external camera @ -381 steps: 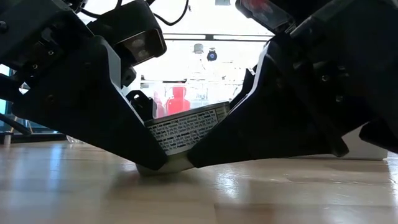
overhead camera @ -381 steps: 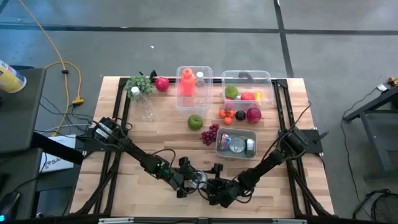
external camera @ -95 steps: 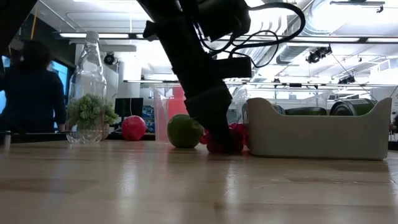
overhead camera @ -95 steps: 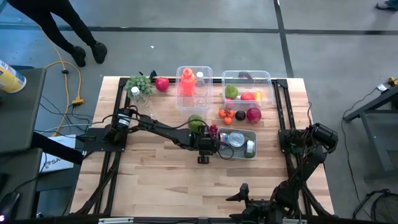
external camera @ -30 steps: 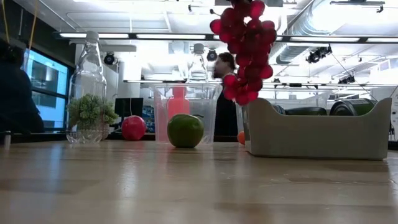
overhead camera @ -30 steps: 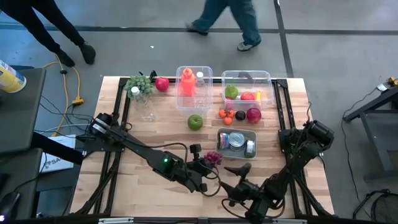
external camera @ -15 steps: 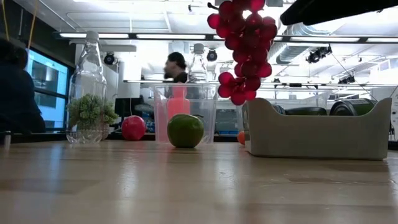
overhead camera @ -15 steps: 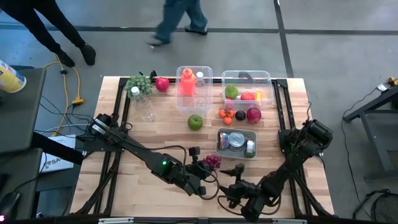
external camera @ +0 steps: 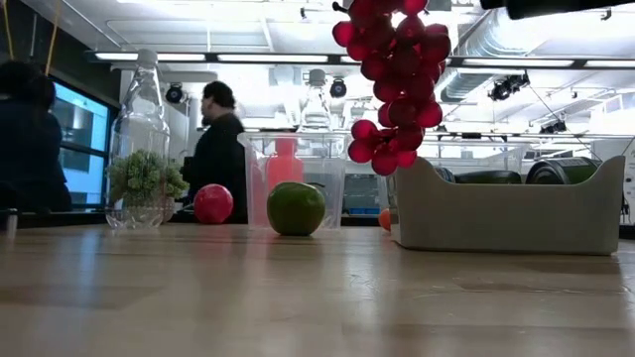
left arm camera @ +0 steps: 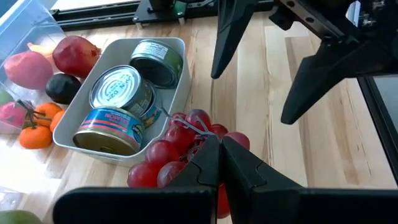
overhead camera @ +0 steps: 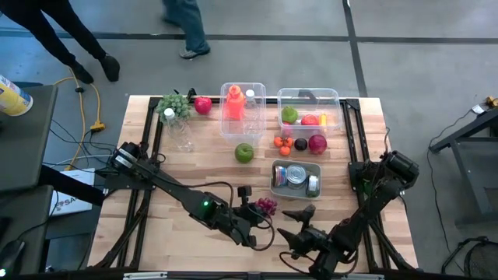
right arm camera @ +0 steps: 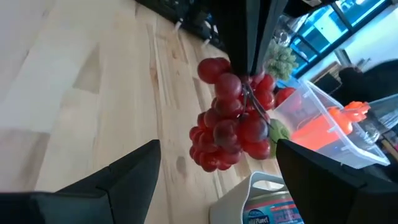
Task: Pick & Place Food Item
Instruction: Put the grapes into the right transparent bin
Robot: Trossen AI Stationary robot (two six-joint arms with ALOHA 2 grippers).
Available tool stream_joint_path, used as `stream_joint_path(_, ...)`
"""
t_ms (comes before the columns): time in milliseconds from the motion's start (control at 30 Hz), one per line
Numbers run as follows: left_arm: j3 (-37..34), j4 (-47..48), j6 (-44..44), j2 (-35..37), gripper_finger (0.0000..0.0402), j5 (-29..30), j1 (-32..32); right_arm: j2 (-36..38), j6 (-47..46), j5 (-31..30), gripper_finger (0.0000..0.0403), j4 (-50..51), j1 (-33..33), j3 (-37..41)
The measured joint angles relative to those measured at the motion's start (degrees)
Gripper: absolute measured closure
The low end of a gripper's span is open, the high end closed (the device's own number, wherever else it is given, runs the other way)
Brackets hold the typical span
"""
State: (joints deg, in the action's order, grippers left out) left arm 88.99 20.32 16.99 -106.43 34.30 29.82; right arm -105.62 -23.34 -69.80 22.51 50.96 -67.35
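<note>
surface: wooden slat top on a black frame; carries everything below.
left arm: reaches from the surface's left edge toward the near middle, ending short of the grey tray.
right arm: folds from the right edge down to the near edge, on the near side of the grey tray.
clear bin: beyond the grey tray, at the far edge; holds green, red and yellow produce.
clear jug: beyond and to the left of the grey tray; orange bottle inside.
grey tray: landmark, right of centre; four cans lying in it, seen in the left wrist view.
green grapes: far left corner, well away from the grey tray, next to a glass bottle.
green apple: on the surface, just beyond and left of the grey tray.
dark red fruit: between grey tray and clear bin, beside small orange fruits.
red grapes: task item. Off the surface, hanging in the air by the stem, just in front of the grey tray's near left corner.
left claw: fingers pinched closed on the red grapes' stem; bunch dangles below it.
right claw: spread wide, holding nothing, near the surface's front edge just in front of the grey tray; red grapes hang between its fingers' line of sight, not touching.
people: legs on the floor beyond the surface; a dark figure in the room behind, in the low view.
</note>
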Motion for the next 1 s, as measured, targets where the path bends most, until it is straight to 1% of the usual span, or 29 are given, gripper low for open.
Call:
stream_joint_path(167,0.02,-0.53,0.0,0.0,0.0401,-0.01,0.0,0.0,-2.01,0.48,0.0094,-0.01,-1.08,0.0)
stream_joint_path(233,0.02,-1.27,-0.01,-0.02,0.0401,-0.04,0.0,0.0,-2.68,3.09,0.0094,0.0,-1.86,0.0)
stream_joint_path(333,0.04,-1.53,0.0,-0.02,0.0401,-0.04,0.0,0.0,-2.88,8.78,0.0094,-0.14,-3.42,0.0)
stream_joint_path(400,0.04,-1.53,0.07,-0.02,0.0401,-0.04,0.0,-0.01,-2.72,11.08,0.0094,-0.21,-4.76,0.0)
stream_joint_path(533,0.04,-1.53,0.42,-0.02,0.0401,-0.37,0.19,-0.02,-2.0,10.93,0.0094,-0.6,-6.72,0.0)
stream_joint_path(733,0.04,-2.59,0.46,-0.02,0.0401,-1.57,0.5,-0.02,-0.66,8.33,0.0094,-1.17,-9.8,0.0)
stream_joint_path(833,0.04,-2.79,0.48,-0.02,0.0401,-1.62,0.5,-0.02,1.15,9.05,0.0094,-2.06,-11.04,0.0)
stream_joint_path(1000,0.04,-3.18,0.52,-0.02,0.0401,-3.07,0.17,-0.02,4.11,12.38,0.0094,-3.88,-12.39,0.0)
